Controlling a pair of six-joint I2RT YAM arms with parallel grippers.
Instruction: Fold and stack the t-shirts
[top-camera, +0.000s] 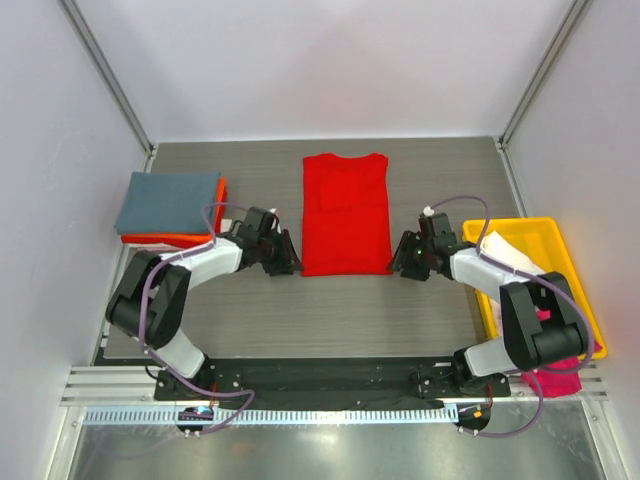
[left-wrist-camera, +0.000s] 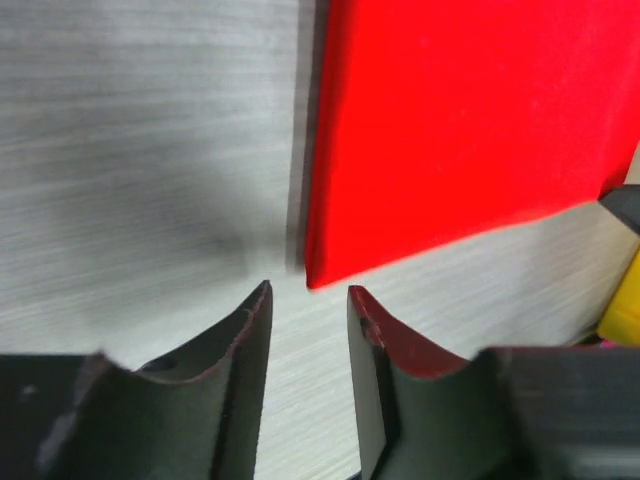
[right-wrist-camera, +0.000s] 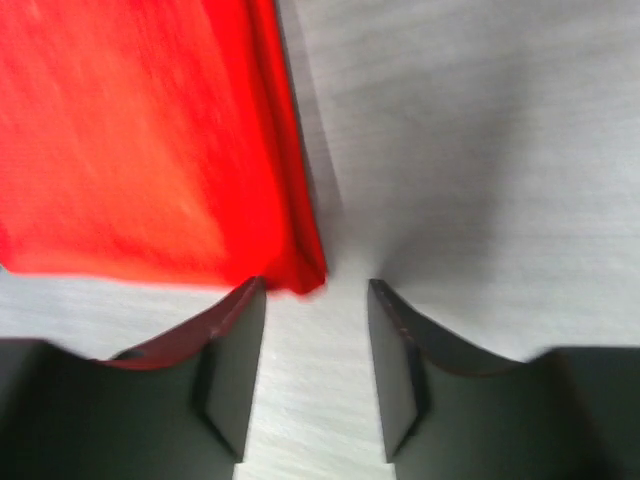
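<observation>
A bright red t-shirt (top-camera: 345, 213) lies flat mid-table, folded into a long strip. My left gripper (top-camera: 290, 262) sits at its near left corner and my right gripper (top-camera: 398, 262) at its near right corner. In the left wrist view the gripper (left-wrist-camera: 308, 300) is open, with the red corner (left-wrist-camera: 450, 130) just beyond the tips and only table between them. In the right wrist view the gripper (right-wrist-camera: 315, 295) is open too, and the red hem (right-wrist-camera: 140, 140) ends beside its left fingertip (right-wrist-camera: 250, 300). At far left a folded grey-blue t-shirt (top-camera: 168, 202) rests on an orange one (top-camera: 175, 240).
A yellow tray (top-camera: 535, 232) stands at the right edge with a white shirt (top-camera: 505, 250) in it and a magenta pink shirt (top-camera: 555, 382) spilling over its near end. White walls enclose the table on three sides.
</observation>
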